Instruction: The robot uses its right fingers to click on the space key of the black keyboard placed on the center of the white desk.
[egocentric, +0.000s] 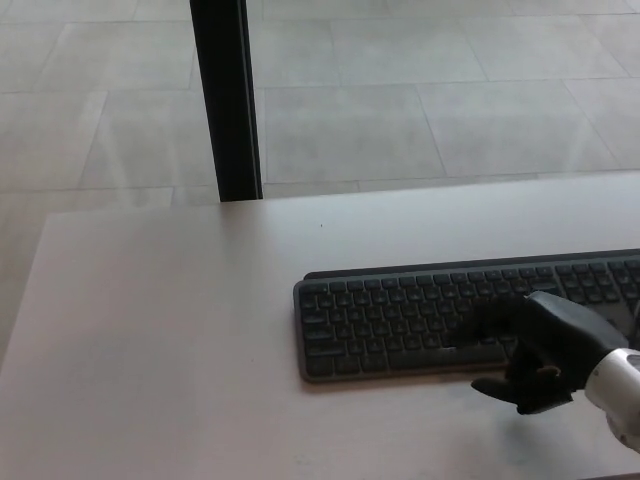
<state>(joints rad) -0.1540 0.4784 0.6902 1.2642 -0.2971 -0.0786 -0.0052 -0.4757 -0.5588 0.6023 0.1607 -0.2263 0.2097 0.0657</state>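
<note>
Now I see my right hand (545, 350) over the keyboard (400, 320), fingers (490, 322) down on the bottom keys; I cannot tell how wide.

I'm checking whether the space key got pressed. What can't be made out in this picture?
Head view only:
- Fingertip contact with the keyboard: blurred right hand hides it.
- Key legends: too small.
- Keyboard's right end: cut off by the picture edge.
- Left hand: not in view.

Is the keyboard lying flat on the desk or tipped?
Flat. The black keyboard rests keys-up on the white desk, with the right hand over its front edge.
</note>
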